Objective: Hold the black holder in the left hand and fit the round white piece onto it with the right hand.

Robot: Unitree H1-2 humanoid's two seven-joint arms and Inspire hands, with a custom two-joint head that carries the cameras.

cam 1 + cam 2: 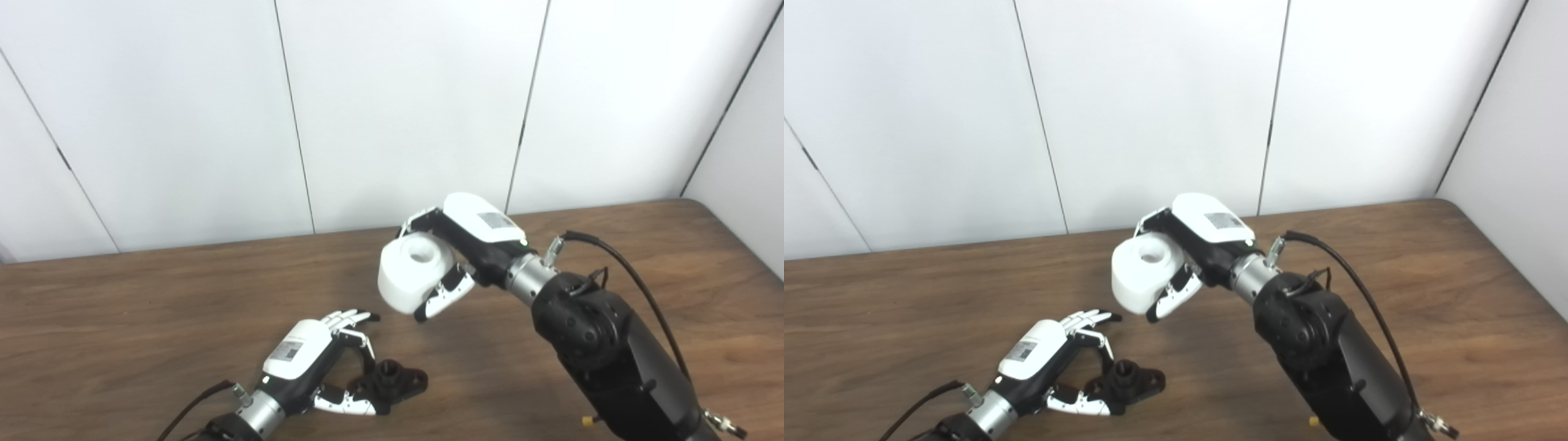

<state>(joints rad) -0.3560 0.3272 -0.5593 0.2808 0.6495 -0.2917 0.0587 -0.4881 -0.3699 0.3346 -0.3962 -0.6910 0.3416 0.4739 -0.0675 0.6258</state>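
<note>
The black holder (395,381) lies on the wooden table (122,318) near the front, its short round post pointing up. My left hand (304,358) rests just left of it. The thumb reaches under its near side and one bent finger comes down against the post, while the other fingers (349,317) stretch straight out above. How firmly it grips does not show. My right hand (465,245) is raised above the table, up and right of the holder, shut on the round white piece (411,274). The piece's centre hole faces up and it is well apart from the holder.
White wall panels (398,110) stand behind the table's far edge, and another wall closes the right side. A black cable (637,282) loops off the right forearm. Bare wood surrounds both hands.
</note>
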